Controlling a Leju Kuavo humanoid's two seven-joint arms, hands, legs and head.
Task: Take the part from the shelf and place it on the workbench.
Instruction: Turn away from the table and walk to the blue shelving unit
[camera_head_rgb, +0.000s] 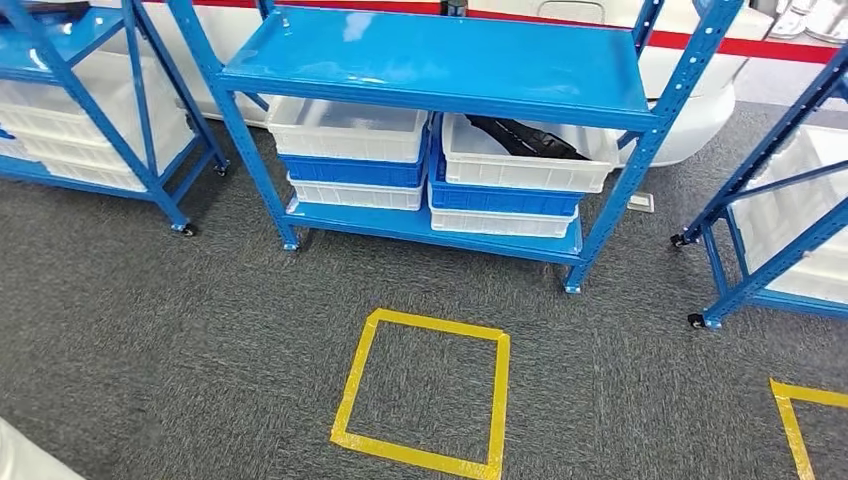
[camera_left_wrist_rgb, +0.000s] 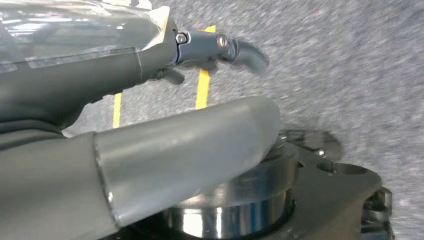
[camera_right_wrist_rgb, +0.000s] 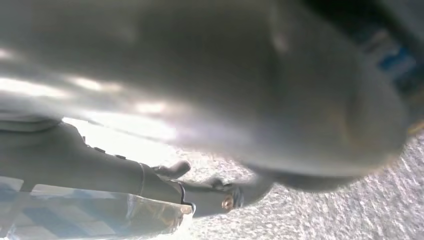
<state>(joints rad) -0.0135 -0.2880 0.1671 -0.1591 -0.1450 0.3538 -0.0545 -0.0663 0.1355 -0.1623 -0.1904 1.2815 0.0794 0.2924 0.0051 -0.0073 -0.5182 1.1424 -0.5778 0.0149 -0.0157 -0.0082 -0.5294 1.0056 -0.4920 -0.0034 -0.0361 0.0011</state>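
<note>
A long black part lies in the upper white bin on the right side of the blue shelf's lower level, partly hidden under the top board. In the left wrist view my left hand hangs over grey carpet, its thick thumb and dark fingers apart, holding nothing. In the right wrist view my right hand is blurred and close to the camera. Its dark fingers reach out over the carpet, holding nothing.
More white and blue bins are stacked on the left of the same shelf level. Other blue racks stand at the left and right. A yellow tape square marks the carpet before the shelf, and another corner lies far right.
</note>
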